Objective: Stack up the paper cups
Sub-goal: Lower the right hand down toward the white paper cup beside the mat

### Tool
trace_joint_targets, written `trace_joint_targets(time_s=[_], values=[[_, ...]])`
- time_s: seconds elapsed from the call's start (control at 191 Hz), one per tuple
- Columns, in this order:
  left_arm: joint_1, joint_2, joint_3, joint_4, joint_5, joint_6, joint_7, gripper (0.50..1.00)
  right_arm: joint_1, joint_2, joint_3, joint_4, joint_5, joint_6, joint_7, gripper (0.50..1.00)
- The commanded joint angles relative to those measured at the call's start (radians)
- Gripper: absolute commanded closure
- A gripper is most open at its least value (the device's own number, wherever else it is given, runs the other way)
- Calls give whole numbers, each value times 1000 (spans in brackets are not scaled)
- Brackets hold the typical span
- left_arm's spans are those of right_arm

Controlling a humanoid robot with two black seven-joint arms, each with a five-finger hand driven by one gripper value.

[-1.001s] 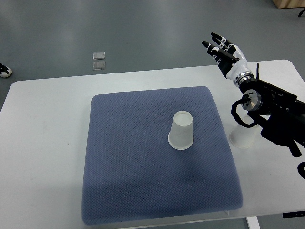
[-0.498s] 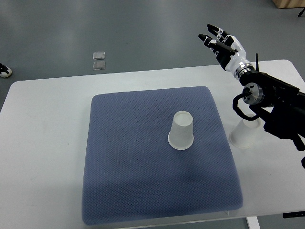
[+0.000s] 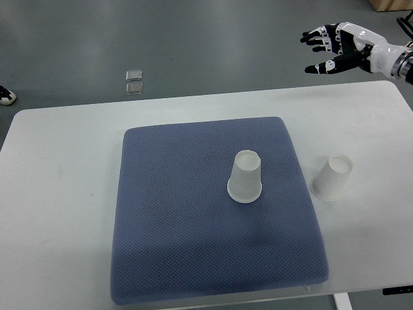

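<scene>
With its fingers spread and empty, the right hand [image 3: 342, 45] hovers far right beyond the white counter [image 3: 58, 168], so it should descend squarely over the upside-down translucent paper cup [image 3: 332, 177] beside the blue mat [image 3: 168, 245] and grip gently.

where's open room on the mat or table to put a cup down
The blue mat is bare left of and in front of the upside-down cup. The white table is bare along the mat's left side. It is tighter on the right, where the second cup stands just off the mat's edge. The right hand is raised beyond the table's far right corner.
</scene>
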Motion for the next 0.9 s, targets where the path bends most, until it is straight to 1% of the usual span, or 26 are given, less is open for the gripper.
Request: trace_joint_targets(time_s=[0.0,0.105,0.189,0.293,0.362,0.43,0.671,0.723,0.896], values=[[0,0,0,0,1,0,0,500,27,-96,-38,99,-146,45,2,589],[0,0,0,0,1,0,0,500,27,-175,-46,195,-370,76,3,587],[0,0,0,0,1,0,0,500,27,-232,-49,266,-529,76,3,587],[0,0,0,0,-1,0,0,500,29,-267,-49,324,-666,60,3,589],[0,0,0,0,1,0,0,500,33,-275,-49,337,-709,43,3,587],[0,0,0,0,-1,0,0,500,32,-272,-51,343,-738,11,3,589],[0,0,0,0,1,0,0,500,-30,-223,-92,344,-866,-132,3,587],[0,0,0,0,1,0,0,500,-39,-223,-104,347,-873,-144,3,587],[0,0,0,0,1,0,0,500,-77,-221,-109,349,-867,-148,2,587]])
